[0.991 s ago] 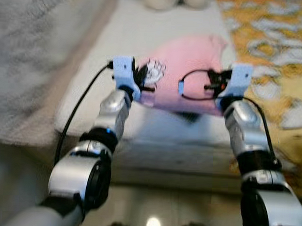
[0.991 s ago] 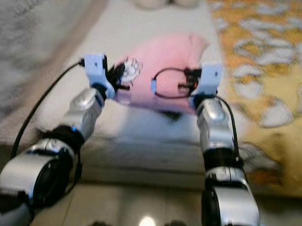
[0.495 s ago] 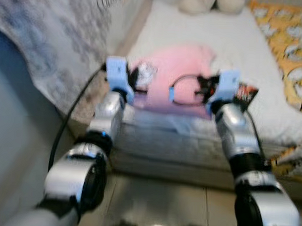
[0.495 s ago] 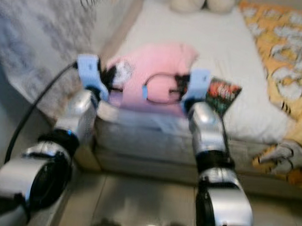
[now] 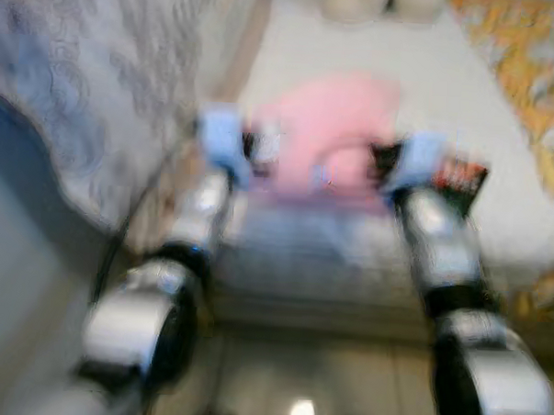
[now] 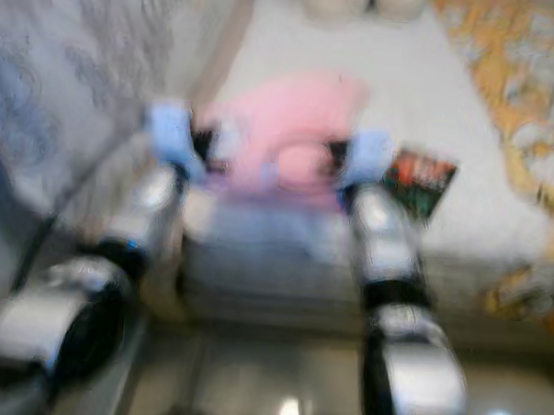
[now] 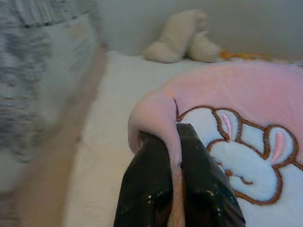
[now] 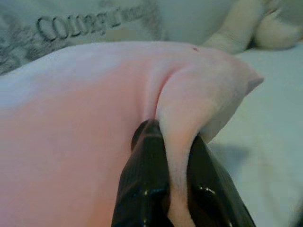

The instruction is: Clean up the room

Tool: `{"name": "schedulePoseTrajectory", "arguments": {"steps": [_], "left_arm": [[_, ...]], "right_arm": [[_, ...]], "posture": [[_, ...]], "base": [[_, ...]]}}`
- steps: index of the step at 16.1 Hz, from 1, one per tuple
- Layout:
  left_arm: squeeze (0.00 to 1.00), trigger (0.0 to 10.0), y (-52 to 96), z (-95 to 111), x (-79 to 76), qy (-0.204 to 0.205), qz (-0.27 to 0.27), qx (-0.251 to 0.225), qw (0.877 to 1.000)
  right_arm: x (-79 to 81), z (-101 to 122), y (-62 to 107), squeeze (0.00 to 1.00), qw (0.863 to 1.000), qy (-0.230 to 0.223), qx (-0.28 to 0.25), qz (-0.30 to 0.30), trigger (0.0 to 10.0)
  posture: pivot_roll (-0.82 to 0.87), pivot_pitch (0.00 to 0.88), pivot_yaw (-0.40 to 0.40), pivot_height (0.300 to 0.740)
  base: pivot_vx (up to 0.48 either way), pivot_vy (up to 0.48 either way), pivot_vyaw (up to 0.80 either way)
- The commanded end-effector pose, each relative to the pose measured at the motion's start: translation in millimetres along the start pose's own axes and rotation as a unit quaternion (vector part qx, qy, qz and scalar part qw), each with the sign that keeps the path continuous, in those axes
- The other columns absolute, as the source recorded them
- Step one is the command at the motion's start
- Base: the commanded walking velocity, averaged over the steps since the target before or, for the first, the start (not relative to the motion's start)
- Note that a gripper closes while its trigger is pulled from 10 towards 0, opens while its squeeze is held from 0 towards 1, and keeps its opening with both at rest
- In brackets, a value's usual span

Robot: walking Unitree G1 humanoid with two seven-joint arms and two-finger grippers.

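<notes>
A pink pillow point(image 5: 331, 127) with a white rabbit patch point(image 7: 241, 165) hangs between my two grippers over the near end of a white bed point(image 5: 500, 153). My left gripper point(image 7: 173, 156) is shut on a fold at the pillow's left corner. At the right corner, my right gripper point(image 8: 174, 156) pinches another pink fold point(image 8: 180, 118). In the blurred eye views both arms reach forward, left gripper point(image 5: 247, 151) and right gripper point(image 5: 389, 162) at the pillow's two sides.
A dark printed packet point(image 5: 458, 179) lies on the bed just right of my right wrist. Cream plush toys point(image 7: 182, 40) sit at the bed's far end. An orange patterned blanket point(image 5: 532, 62) covers the right side. A grey patterned cover point(image 5: 90, 61) hangs on the left.
The whole view has shifted and blurred as the camera moved; the dark packet came into sight. Both grippers keep hold of the pink pillow.
</notes>
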State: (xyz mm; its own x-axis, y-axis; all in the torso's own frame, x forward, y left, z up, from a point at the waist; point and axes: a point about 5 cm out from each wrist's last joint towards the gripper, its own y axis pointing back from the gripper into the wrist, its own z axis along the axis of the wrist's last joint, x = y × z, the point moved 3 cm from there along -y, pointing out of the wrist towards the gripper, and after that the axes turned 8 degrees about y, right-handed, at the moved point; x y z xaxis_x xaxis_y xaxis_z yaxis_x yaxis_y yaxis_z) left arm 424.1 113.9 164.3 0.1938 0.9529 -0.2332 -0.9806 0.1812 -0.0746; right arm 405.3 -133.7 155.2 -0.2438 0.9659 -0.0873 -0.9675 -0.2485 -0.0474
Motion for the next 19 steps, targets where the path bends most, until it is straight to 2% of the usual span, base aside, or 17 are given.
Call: {"name": "schedulePoseTrajectory", "arguments": {"steps": [1, 7, 11, 15, 16, 17, 19], "left_arm": [[0.0, 10.0, -4.1, 14.3, -0.3, 0.0, 0.013, -0.026, 1.0], [0.0, 10.0, -4.7, 14.8, 2.8, 0.008, 0.029, -0.025, 0.999], [0.0, 10.0, -5.5, 10.9, -0.2, 0.013, 0.034, -0.016, 0.999], [0.0, 10.0, -9.3, 9.0, -5.0, 0.028, 0.05, -0.003, 0.998], [0.0, 10.0, -9.1, 7.6, -1.9, 0.035, 0.067, 0.001, 0.997], [0.0, 10.0, -6.3, 2.9, 6.9, 0.056, 0.105, 0.004, 0.993], [0.0, 10.0, 0.8, -7.1, 18.5, 0.079, 0.158, 0.004, 0.984]], "right_arm": [[-20.5, 11.6, 1.9, 0.0, 0.999, 0.014, -0.02, -0.029, 10.0], [-17.3, 11.2, -0.4, 0.0, 0.999, 0.022, -0.015, -0.021, 10.0], [-17.3, 7.9, -1.3, 0.0, 0.999, 0.027, -0.006, -0.02, 10.0], [-20.0, -3.0, -4.0, 0.0, 0.998, 0.051, 0.034, -0.011, 10.0], [-18.8, -8.1, -6.1, 0.0, 0.996, 0.067, 0.057, 0.0, 10.0], [-14.2, -16.3, -8.7, 0.0, 0.991, 0.095, 0.089, 0.025, 10.0], [-2.8, -24.6, -11.5, 0.0, 0.974, 0.178, 0.122, 0.066, 10.0]], "posture": [[-0.19, 0.0, 0.082, 0.74], [-0.18, 0.0, 0.079, 0.74], [-0.18, 0.0, 0.071, 0.74], [-0.17, 0.0, 0.071, 0.74], [-0.17, 0.019, 0.064, 0.74], [-0.17, 0.048, 0.053, 0.74], [-0.17, 0.093, 0.034, 0.74]], "base": [[0.48, 0.0, 0.0], [0.48, 0.0, 0.0], [0.48, 0.0, 0.58], [0.48, 0.0, 0.44], [0.48, 0.0, 0.57], [0.48, 0.0, 0.0], [0.362, 0.0, 0.0]]}}
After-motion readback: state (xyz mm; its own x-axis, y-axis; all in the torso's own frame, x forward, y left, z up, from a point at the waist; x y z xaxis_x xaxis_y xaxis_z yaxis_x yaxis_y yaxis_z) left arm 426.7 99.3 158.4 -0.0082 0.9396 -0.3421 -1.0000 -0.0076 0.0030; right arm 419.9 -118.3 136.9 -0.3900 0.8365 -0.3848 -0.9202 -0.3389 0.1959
